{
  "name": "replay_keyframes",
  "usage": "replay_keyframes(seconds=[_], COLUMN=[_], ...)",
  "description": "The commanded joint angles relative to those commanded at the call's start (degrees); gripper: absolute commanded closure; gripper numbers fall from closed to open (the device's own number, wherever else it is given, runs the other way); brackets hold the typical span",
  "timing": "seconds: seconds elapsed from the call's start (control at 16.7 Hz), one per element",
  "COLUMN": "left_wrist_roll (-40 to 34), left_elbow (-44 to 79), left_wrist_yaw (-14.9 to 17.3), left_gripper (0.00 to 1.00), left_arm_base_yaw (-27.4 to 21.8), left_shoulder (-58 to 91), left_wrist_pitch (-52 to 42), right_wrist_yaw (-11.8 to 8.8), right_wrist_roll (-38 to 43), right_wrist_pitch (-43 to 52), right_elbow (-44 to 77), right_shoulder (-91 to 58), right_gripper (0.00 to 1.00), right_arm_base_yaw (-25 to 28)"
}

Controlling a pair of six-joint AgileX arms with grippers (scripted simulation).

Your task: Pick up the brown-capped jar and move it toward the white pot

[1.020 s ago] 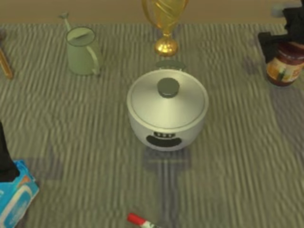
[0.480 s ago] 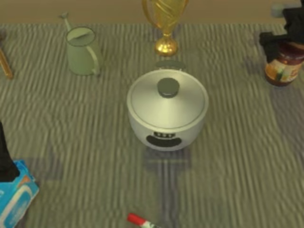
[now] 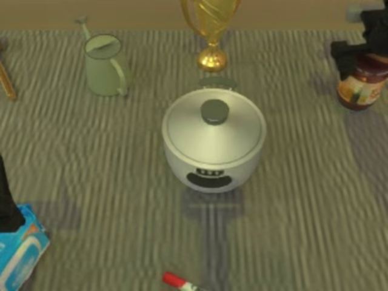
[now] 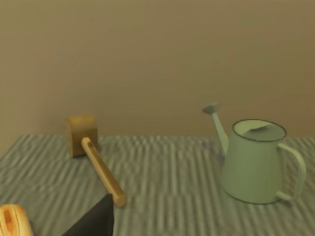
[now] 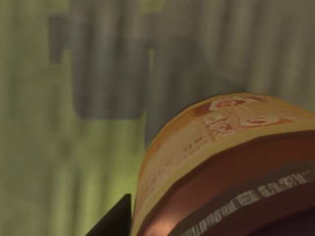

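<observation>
The brown-capped jar (image 3: pixel 362 85), with its orange-yellow label, hangs at the table's far right, and my right gripper (image 3: pixel 362 56) is shut on its lid end. The jar (image 5: pixel 221 162) fills the right wrist view beside one dark finger (image 5: pixel 115 221); its shadow lies on the cloth below. The white pot (image 3: pixel 213 139), with a silvery domed lid and a dark knob, stands at the table's centre, well to the left of the jar. My left arm (image 3: pixel 6 197) stays parked at the left edge.
A pale green watering can (image 3: pixel 106 63) stands at the back left and a golden trophy cup (image 3: pixel 212 30) behind the pot. A wooden mallet (image 4: pixel 96 164) lies at the far left. A blue box (image 3: pixel 18 251) and a red marker (image 3: pixel 177 280) lie near the front.
The right gripper has kept the jar at about the same spot. The left arm and everything else have stayed put.
</observation>
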State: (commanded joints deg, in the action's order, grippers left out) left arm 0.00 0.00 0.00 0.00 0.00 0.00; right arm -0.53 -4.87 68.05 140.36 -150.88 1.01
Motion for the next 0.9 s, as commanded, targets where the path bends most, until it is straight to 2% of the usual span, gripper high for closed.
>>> replay_keyframes(seconds=[0.42,0.9], left_wrist_roll=[0.00,0.00], left_elbow=[0.00,0.00], left_wrist_yaw=[0.00,0.00], left_gripper=[0.00,0.00], left_arm_base_yaw=[0.00,0.00], left_shoulder=[0.00,0.00], left_wrist_pitch=[0.00,0.00], right_wrist_yaw=[-0.12,-0.28], right_wrist_roll=[0.02,0.38], right_wrist_pitch=[-0.11,-0.14], right_elbow=[-4.07,-28.78], right_shoulder=[4.20,28.75], right_gripper=[1.00,1.00], right_arm_base_yaw=[0.09,0.82])
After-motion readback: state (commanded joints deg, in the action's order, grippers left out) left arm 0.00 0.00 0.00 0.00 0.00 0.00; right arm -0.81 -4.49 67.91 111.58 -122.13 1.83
